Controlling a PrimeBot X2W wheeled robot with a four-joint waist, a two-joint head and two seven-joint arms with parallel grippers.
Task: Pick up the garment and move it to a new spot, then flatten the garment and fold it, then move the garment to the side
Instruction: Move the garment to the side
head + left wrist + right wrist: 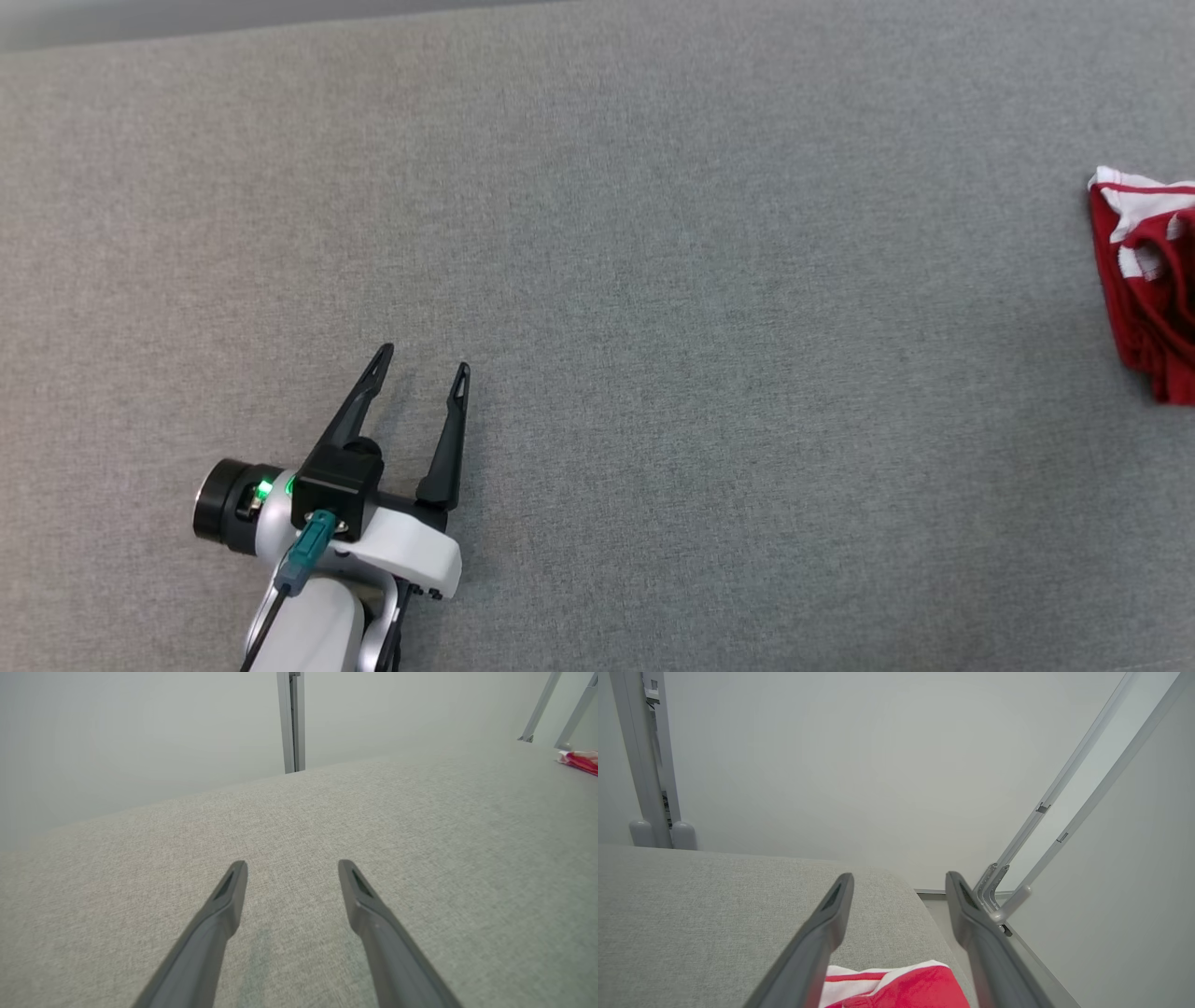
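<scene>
left gripper (422, 359): two black fingers (448, 439) | wrist (411, 551): white shell, green light (264, 488), teal plug (308, 551), perhaps screws (431, 592)

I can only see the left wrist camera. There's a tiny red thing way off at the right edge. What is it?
Observer: It's the garment, red with white stripes, bunched in a small heap at the head view's right edge.
Operator: Is the other claw grabbing it?
Observer: No. In the right wrist view the right claw is open, and the garment lies low between its fingers, not pinched.
Operator: Could it fall off?
Observer: It sits close to a rounded corner of the grey surface, but the part I can see rests on top.
</scene>
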